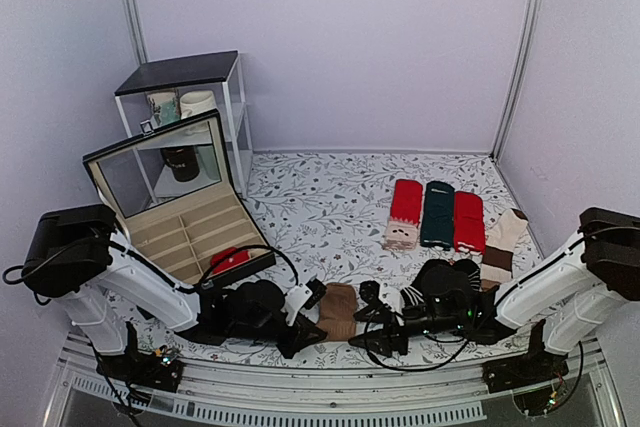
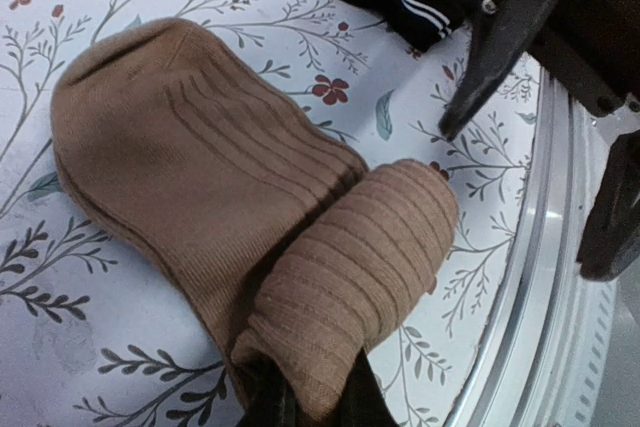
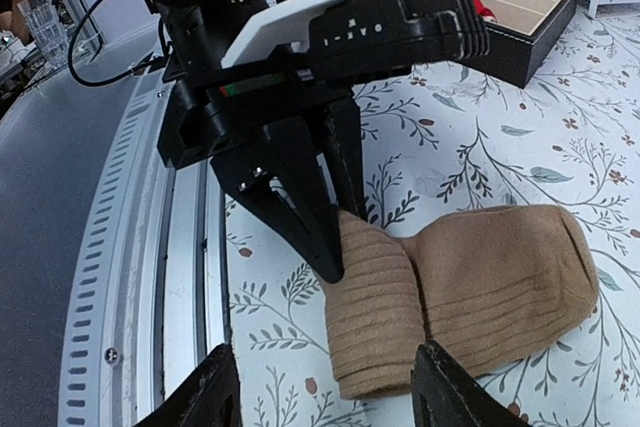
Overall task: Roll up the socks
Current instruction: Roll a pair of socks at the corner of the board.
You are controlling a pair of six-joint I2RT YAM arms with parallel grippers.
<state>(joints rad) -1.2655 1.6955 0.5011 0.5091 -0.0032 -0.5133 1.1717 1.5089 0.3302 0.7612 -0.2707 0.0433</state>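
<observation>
The brown socks (image 1: 337,311) lie at the front centre of the table, half rolled. In the left wrist view the ribbed roll (image 2: 360,257) sits against the flat toe part (image 2: 180,147). My left gripper (image 1: 303,323) is shut on the near end of the roll, its fingers (image 2: 270,402) dark at the bottom edge. In the right wrist view the roll (image 3: 375,312) lies between my right gripper's (image 3: 330,397) part-open fingertips (image 3: 215,387), with the left gripper (image 3: 320,217) at its far end. The right gripper (image 1: 368,331) is just right of the socks.
An open black compartment box (image 1: 160,217) holds a small red bundle (image 1: 228,259) at left. Red and dark green flat socks (image 1: 437,212) lie at back right, a black striped pair (image 1: 440,282) and a cream pair (image 1: 505,237) nearer. A white shelf (image 1: 190,107) stands behind. The metal table rail (image 2: 545,277) runs close by.
</observation>
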